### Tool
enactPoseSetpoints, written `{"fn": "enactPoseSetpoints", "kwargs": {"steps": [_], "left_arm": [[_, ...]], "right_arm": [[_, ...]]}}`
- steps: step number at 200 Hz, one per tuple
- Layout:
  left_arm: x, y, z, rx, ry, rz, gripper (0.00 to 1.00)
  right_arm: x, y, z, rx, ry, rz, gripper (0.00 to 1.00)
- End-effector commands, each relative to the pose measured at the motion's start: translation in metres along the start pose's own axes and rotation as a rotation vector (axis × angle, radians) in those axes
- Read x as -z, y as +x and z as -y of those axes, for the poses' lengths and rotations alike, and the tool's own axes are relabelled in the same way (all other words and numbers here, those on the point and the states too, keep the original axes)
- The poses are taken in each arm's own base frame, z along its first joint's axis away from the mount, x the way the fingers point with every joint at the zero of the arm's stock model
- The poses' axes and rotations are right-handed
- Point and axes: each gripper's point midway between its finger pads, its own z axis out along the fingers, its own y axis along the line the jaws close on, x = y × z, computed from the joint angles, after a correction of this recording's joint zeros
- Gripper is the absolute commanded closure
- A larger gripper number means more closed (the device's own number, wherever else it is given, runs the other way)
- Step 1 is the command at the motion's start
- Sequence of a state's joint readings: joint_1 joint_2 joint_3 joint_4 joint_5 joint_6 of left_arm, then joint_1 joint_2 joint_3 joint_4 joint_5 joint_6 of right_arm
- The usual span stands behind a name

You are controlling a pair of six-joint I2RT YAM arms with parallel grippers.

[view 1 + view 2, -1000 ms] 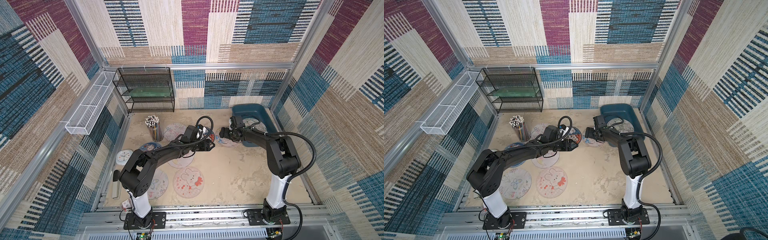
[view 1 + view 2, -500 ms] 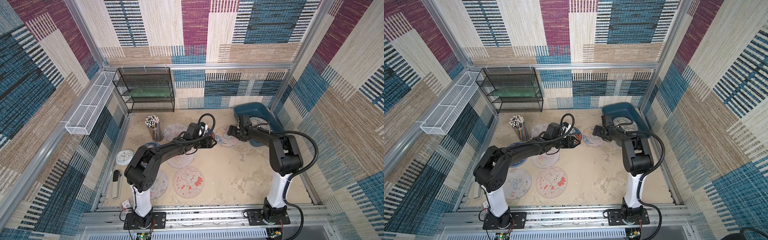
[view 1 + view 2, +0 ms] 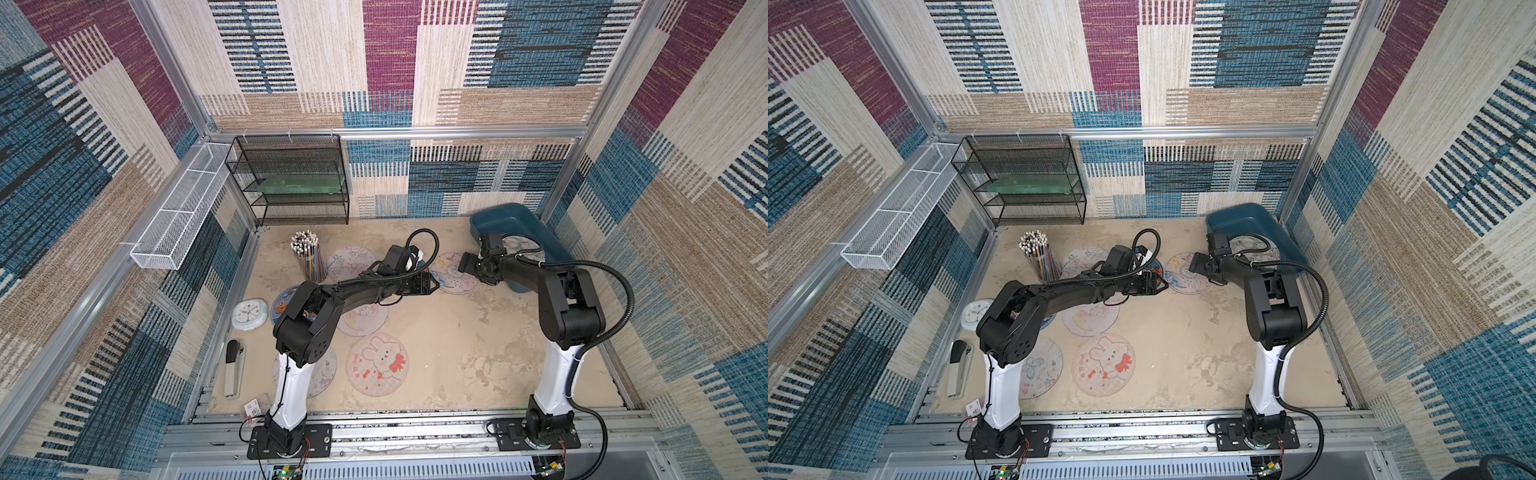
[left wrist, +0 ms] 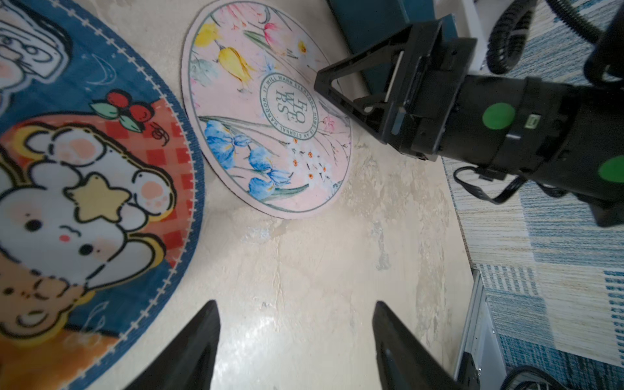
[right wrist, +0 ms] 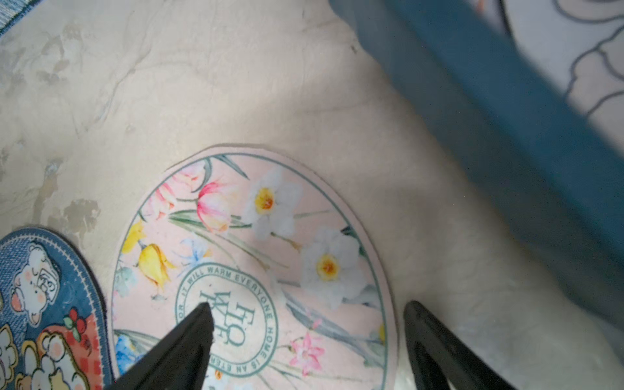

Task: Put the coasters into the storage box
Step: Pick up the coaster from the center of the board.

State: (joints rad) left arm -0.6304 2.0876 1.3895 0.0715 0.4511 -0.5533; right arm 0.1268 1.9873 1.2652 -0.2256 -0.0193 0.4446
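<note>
- Two black robot arms reach toward the middle of a sand-coloured tabletop (image 3: 449, 332), seen in both top views.
- Left gripper (image 4: 293, 324) hangs low over bare table with its jaws spread apart and nothing between them, just beside a dark blue bunny coaster (image 4: 84, 189).
- Right gripper (image 5: 307, 324) hovers with jaws spread wide and empty over the edge of a pink floral coaster (image 5: 270, 236); one fingertip sits above the printed round emblem, the other beyond the rim. Whether either tip touches the mat cannot be told.
- That floral coaster lies flat on the table between the blue coaster and the storage box (image 3: 503, 216), close to the box wall but outside it.
- Storage box, dark teal, stands in the far right corner; one pale coaster (image 3: 521, 243) with a line drawing already lies inside.
- Several more coasters lie scattered on the table, among them a pink bunny coaster (image 3: 377, 365) near the front and a pale one (image 3: 351, 264) beside a cup of pencils (image 3: 307, 257).
- Off to the left sit a small white clock (image 3: 249, 314) and a stapler (image 3: 233, 368); a black mesh rack (image 3: 291, 178) stands against the back wall.
</note>
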Motion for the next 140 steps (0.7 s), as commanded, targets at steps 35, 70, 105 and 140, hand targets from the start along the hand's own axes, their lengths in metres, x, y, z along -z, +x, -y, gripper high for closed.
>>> {"fn": "enactPoseSetpoints", "kwargs": {"steps": [35, 70, 105, 140], "left_arm": [[-0.017, -0.018, -0.002, -0.111, -0.004, 0.075, 0.31], [-0.026, -0.029, -0.004, -0.137, -0.025, 0.099, 0.31], [-0.039, -0.039, -0.001, -0.159, -0.020, 0.092, 0.31], [-0.060, -0.039, -0.003, -0.145, 0.013, 0.061, 0.31]], "right_arm": [[-0.004, 0.021, 0.012, -0.026, 0.022, -0.068, 0.10], [-0.006, 0.025, 0.000, -0.022, -0.053, -0.088, 0.10], [-0.011, 0.032, -0.002, -0.025, -0.069, -0.112, 0.10], [-0.011, 0.038, -0.002, -0.028, -0.078, -0.127, 0.10]]}}
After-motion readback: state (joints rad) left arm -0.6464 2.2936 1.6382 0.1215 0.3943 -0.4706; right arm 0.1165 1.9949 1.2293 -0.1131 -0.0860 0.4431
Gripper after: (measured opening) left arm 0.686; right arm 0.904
